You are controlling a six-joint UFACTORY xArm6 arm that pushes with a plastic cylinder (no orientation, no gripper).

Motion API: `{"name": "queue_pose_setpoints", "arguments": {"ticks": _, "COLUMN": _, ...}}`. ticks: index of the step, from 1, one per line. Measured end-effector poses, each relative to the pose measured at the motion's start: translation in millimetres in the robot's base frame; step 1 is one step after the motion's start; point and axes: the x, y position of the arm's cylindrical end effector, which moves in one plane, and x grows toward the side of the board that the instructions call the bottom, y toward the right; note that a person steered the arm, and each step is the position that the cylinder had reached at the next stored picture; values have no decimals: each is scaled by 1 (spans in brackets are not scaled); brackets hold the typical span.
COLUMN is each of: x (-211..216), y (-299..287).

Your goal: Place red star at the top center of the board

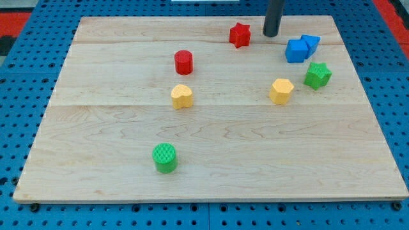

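Camera view: a pale wooden board [211, 172] lies on a blue pegboard table [19, 96]. My tip [271, 34], the lower end of a plain dark rod holding nothing, stands near the board's top edge, just to the view's right of the red star [239, 35] and apart from it. The red star sits close to the top edge, slightly right of centre. Towards the top right corner, two blue blocks [300, 48] touch each other, with a green star [317, 75] just below them. A yellow hexagonal block [281, 91] lies beside the green star. A red cylinder [183, 62] and a yellow block [181, 96] sit left of centre; a green cylinder [165, 158] lies nearer the bottom edge.
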Motion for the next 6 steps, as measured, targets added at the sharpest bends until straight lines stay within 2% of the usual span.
{"name": "queue_pose_setpoints", "arguments": {"ticks": 1, "x": 14, "y": -85}}
{"name": "queue_pose_setpoints", "arguments": {"ticks": 2, "x": 33, "y": -87}}
{"name": "queue_pose_setpoints", "arguments": {"ticks": 3, "x": 61, "y": -44}}
{"name": "queue_pose_setpoints", "arguments": {"ticks": 4, "x": 106, "y": -79}}
{"name": "queue_pose_setpoints", "arguments": {"ticks": 5, "x": 92, "y": -115}}
{"name": "queue_pose_setpoints", "arguments": {"ticks": 6, "x": 50, "y": -154}}
